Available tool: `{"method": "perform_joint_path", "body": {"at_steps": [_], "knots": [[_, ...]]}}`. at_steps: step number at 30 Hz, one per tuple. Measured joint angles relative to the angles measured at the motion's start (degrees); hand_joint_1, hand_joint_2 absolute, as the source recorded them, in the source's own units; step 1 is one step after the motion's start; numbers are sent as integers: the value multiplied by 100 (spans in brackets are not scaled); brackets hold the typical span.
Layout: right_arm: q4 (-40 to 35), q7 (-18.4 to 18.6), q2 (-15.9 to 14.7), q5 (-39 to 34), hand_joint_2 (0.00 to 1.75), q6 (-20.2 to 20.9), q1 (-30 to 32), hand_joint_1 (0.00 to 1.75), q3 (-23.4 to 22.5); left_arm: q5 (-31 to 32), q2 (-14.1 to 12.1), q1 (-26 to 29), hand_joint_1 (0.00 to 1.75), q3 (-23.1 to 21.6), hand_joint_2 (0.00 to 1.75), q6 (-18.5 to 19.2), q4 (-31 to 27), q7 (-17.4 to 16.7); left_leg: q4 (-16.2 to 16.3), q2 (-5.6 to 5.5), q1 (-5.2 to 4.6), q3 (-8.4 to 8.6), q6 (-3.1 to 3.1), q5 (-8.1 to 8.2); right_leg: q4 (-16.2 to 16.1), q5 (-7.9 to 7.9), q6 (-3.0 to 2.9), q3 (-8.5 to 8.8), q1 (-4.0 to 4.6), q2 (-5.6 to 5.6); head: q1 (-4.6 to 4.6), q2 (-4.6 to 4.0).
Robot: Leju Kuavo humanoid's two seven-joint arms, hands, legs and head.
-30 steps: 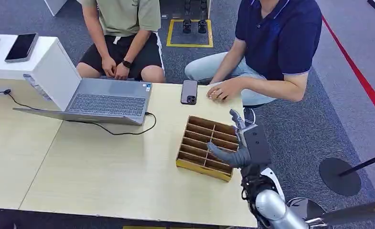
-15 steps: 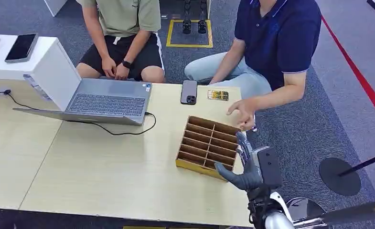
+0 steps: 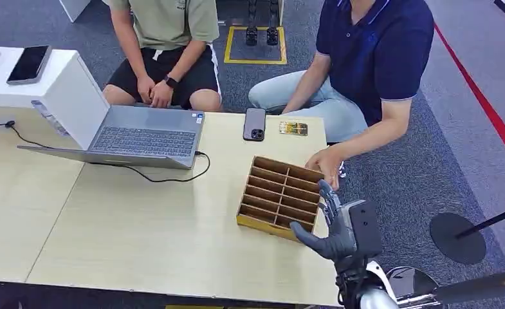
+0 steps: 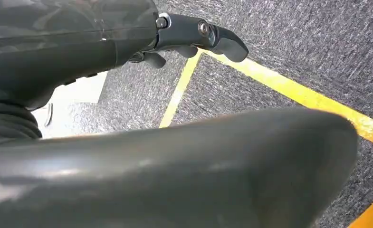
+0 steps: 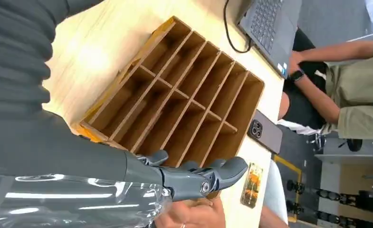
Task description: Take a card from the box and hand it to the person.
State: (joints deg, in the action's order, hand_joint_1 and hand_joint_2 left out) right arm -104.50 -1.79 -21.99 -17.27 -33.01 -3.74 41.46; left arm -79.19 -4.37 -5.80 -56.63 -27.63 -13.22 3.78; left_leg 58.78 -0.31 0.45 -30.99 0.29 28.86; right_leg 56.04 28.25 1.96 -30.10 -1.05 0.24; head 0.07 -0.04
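- The right hand [image 3: 332,226] is hovering at the near right corner of the box [image 3: 276,198], empty, with its fingers [image 5: 208,175] spread wide and the thumb reaching over the box's front wall; it is sitting a little nearer the table's front edge than half a second ago, and well back from where it was a second ago.
- The card [image 3: 293,129] is lying flat on the table [image 3: 140,232] beyond the box, just beside the dark phone [image 3: 255,123]; a second ago the person's hand was covering that spot.
- The person's hand [image 3: 325,162], belonging to the person in the navy shirt [image 3: 375,48], is now resting at the far right corner of the box, close to the robot's fingertips, slightly lower than half a second ago.
- The box's visible compartments are showing bare in the right wrist view.
- The left hand [image 4: 194,35] is hanging over grey carpet with yellow tape lines, its dark fingers loosely curved and holding nothing.
- The laptop [image 3: 140,136] and the second person in the green shirt [image 3: 169,19] are staying where they were.
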Motion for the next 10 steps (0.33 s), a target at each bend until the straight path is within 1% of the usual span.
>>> {"method": "perform_joint_path", "body": {"at_steps": [10], "knots": [[-7, -2, -2, -9, 175, 13, -7, 0, 28, -2, 0, 0, 0, 0, 0, 0, 0, -2, 0, 0, 0, 0, 0, 0, 0, 0, 0, 0, 0, 0, 2, 0]]}}
